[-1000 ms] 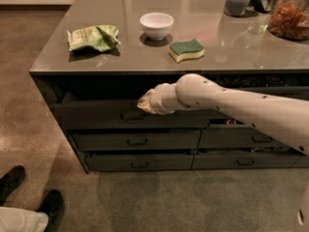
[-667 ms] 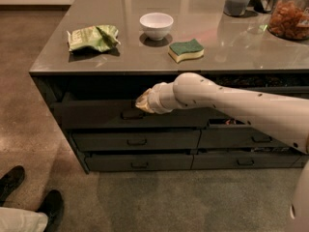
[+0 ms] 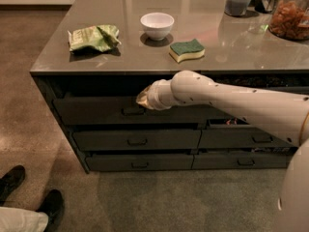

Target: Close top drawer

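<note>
— What is seen at the jaws?

— The gripper [image 3: 143, 99] is held against the upper front of the top drawer [image 3: 91, 111], just above the loop handle [image 3: 133, 111]. The jaws are shut.

— What has been changed in the last second?

— Very little. The gripper has been kept at the same spot, the arm has been shifted visibly, and the drawer front has been moved slightly inward.

— What is meant for the task?

— The top drawer is left pulled out beneath the counter [image 3: 120, 62], its front standing forward of the lower drawer fronts [image 3: 137, 140]. The push is judged barely begun, and a straight press inward is called for.
</note>
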### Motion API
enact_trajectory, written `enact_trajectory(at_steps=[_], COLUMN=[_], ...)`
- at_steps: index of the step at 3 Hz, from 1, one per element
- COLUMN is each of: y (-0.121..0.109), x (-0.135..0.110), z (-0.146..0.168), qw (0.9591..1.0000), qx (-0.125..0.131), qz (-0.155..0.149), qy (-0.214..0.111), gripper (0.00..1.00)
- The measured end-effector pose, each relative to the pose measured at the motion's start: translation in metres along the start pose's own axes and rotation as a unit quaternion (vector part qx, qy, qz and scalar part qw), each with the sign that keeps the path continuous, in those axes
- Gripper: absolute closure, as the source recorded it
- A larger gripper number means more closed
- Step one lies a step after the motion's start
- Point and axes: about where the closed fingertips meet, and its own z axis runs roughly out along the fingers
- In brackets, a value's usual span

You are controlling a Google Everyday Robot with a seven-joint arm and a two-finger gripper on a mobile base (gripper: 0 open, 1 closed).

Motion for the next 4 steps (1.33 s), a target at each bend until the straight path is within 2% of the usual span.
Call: enact_trajectory(at_steps=[1, 3, 4], y=[0.0, -0.016, -0.016], x=[0.0, 0.002, 0.002], z=[0.0, 0.007, 0.007], qw=[1.0, 0.999, 0.9988], qx=[0.0, 0.036, 0.038], qz=[0.0, 0.025, 0.026], qy=[0.0, 0.013, 0.014], gripper=[1.0, 1.0, 1.0])
